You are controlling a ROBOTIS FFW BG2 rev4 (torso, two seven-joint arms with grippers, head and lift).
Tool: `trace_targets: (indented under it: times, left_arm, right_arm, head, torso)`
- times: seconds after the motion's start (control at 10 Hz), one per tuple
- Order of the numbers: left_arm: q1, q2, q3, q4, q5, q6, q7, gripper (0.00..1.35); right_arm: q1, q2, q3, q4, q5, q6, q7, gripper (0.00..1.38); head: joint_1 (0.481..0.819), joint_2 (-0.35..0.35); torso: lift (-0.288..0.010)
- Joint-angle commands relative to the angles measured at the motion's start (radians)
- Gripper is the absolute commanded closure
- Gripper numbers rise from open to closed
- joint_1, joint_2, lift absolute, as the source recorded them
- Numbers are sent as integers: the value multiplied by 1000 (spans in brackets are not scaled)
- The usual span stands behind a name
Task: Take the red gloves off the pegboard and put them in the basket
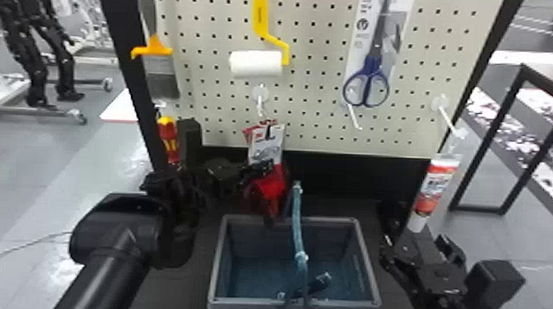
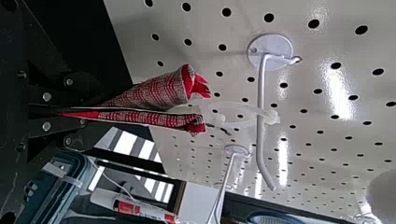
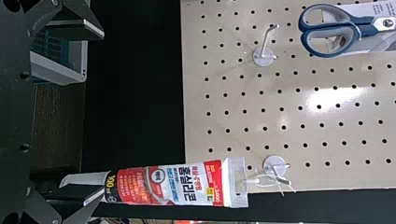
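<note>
Head view: the red gloves (image 1: 275, 182) are being pinched by the left gripper (image 1: 261, 169), their plastic loop (image 2: 233, 124) meeting the hook (image 2: 261, 112) in the left wrist view. At twelve o'clock, the pegboard (image 1: 316, 131) is standing; at five, the basket (image 1: 217, 259) is sitting; at four, the right gripper (image 1: 402, 242) is hovering, fingers spread.
</note>
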Motion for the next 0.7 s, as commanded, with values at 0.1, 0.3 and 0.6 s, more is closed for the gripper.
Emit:
trace_targets:
  times: [0.1,0.3,0.6]
  left_arm:
    - [2,-1,-1,0,4,0,4,1220]
    - [2,-3,-4,0,5,0,4,1220]
    - [22,-7,-4,-49,16,5,15,1220]
  right_arm:
    - [0,0,0,0,0,0,0,137]
    - [0,0,0,0,0,0,0,136]
    - [2,0,0,0,0,0,0,137]
  head:
    - [549,0]
    - [549,0]
    - [549,0]
  torso:
    - [-100]
    - [-100]
    - [-100]
